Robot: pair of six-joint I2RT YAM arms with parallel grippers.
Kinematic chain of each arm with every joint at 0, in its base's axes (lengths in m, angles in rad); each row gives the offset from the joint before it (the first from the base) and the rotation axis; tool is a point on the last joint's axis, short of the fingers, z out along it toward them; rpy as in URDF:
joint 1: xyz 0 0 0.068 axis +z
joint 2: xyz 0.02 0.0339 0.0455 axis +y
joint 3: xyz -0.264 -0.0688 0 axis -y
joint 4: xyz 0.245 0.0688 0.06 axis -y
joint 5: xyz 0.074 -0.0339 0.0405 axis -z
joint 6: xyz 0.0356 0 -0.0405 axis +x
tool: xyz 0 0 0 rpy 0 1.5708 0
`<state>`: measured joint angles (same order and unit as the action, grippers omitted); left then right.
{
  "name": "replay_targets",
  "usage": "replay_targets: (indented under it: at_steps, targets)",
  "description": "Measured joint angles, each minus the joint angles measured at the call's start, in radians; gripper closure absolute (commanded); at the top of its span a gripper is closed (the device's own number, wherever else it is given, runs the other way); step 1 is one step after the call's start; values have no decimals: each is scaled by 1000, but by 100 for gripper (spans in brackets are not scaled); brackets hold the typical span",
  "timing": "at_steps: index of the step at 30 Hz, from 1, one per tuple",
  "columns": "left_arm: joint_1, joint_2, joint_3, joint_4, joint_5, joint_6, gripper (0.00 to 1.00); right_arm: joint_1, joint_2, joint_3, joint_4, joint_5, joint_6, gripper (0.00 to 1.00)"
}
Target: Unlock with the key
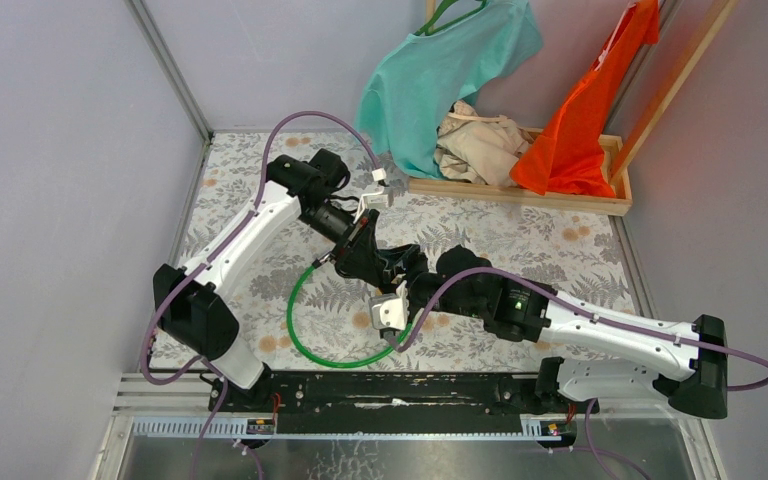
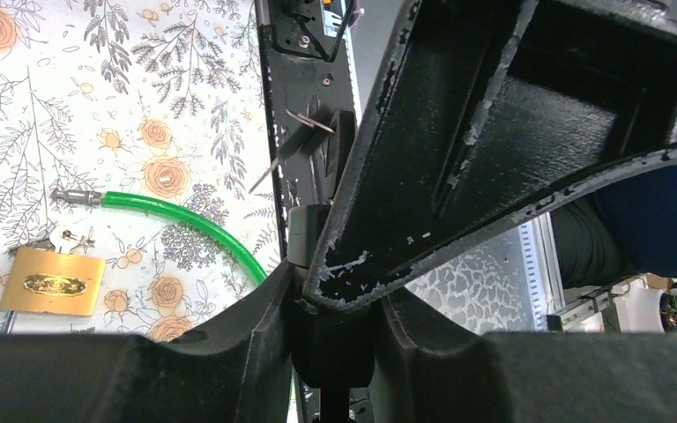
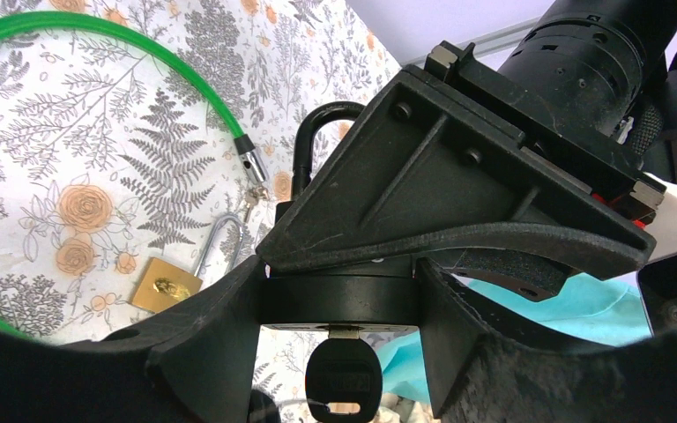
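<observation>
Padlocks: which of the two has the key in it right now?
The black padlock, held aloft, with the black-headed key sticking out of its base. The brass padlock lies loose beside the green cable.

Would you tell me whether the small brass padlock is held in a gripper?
No, the small brass padlock lies free on the floral tablecloth, near the green cable.

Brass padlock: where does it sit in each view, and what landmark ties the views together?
Top external: cannot be made out; the arms cover the middle.
Left wrist: brass padlock at lower left, on the cloth.
Right wrist: lower left, beside the right pincer's finger.
Shared landmark: green cable.
</observation>
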<state>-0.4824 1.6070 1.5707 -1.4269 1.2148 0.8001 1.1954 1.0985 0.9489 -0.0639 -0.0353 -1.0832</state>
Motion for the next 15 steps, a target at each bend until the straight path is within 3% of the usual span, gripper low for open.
replay_targets:
  at_steps: [1, 3, 7, 8, 13, 15]
  targets:
    - [0, -2, 0, 2, -3, 0, 77, 5, -1, -5, 9, 11, -6, 99]
    - [0, -7, 0, 4, -8, 0, 66, 12, -4, -15, 25, 26, -14, 100]
    - [0, -21, 0, 3, -9, -4, 34, 21, -18, -33, 49, 42, -20, 100]
    - [0, -28, 1, 2, -7, -5, 30, 22, -22, -40, 48, 49, -20, 100]
    - [6, -65, 5, 1, -35, 2, 27, 22, -38, -60, 46, 73, -13, 100]
    - [17, -84, 5, 0, -64, 19, 31, 22, -60, -70, 35, 80, -3, 100]
